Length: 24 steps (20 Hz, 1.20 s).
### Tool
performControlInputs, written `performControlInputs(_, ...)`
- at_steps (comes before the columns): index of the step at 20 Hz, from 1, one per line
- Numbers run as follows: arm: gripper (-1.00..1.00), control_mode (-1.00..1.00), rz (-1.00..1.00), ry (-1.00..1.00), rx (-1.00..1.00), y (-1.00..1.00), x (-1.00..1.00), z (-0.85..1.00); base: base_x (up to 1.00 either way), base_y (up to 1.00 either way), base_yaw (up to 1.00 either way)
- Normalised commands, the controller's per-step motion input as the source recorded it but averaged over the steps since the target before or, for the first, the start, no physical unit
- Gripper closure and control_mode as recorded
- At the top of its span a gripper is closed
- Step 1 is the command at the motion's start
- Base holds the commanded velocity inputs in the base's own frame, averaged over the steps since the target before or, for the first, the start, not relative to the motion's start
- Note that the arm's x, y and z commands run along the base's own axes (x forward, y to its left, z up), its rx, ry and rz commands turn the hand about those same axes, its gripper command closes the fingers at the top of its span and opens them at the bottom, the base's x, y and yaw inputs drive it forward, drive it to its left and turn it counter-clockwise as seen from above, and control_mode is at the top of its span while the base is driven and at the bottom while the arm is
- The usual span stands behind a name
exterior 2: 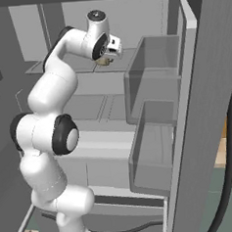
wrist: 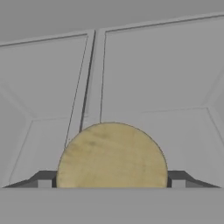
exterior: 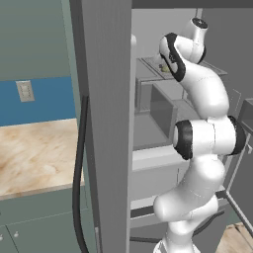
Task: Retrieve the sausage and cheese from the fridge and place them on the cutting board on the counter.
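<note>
The cheese (wrist: 112, 155), a round tan-yellow chunk, sits between my two dark fingertips (wrist: 43, 178) in the hand view, and both tips press against its sides. My gripper (wrist: 112, 181) is shut on the cheese. From the right base view, the gripper (exterior 2: 107, 57) points down over the cheese (exterior 2: 103, 62) at an upper shelf of the open fridge (exterior 2: 149, 66). The left base view shows a sliver of cheese (exterior: 165, 69) behind my arm. The counter (exterior: 34, 153) lies left of the fridge door (exterior: 106, 123). The sausage and the cutting board are out of view.
Grey door bins (exterior 2: 150, 150) hang on the open right door close to my arm. Clear drawers (exterior: 158, 108) sit below the shelf. A long dark handle (exterior: 78, 173) runs down the left door. A wall outlet (exterior: 24, 91) is above the counter.
</note>
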Motion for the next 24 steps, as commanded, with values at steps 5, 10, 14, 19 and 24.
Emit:
performControlInputs(5, 1.0, -1.0, 0.0, -0.25, 0.02, 0.2, -0.9, -0.26, 0.0, 0.0, 0.0)
performControlInputs(10, 1.0, -1.0, 0.0, -0.12, 0.05, 0.13, -0.94, -0.06, 0.0, 0.0, 0.0)
performControlInputs(14, 1.0, -1.0, 0.0, 0.0, 0.03, 0.07, -0.94, 0.0, 0.0, 0.0, 0.0)
performControlInputs(19, 1.0, -1.0, 0.0, 0.0, 0.0, 0.06, -0.94, -0.09, 0.0, 0.0, 0.0)
performControlInputs(24, 1.0, -1.0, 0.0, -0.01, -0.11, 0.17, -0.87, -0.44, 0.0, 0.0, 0.0)
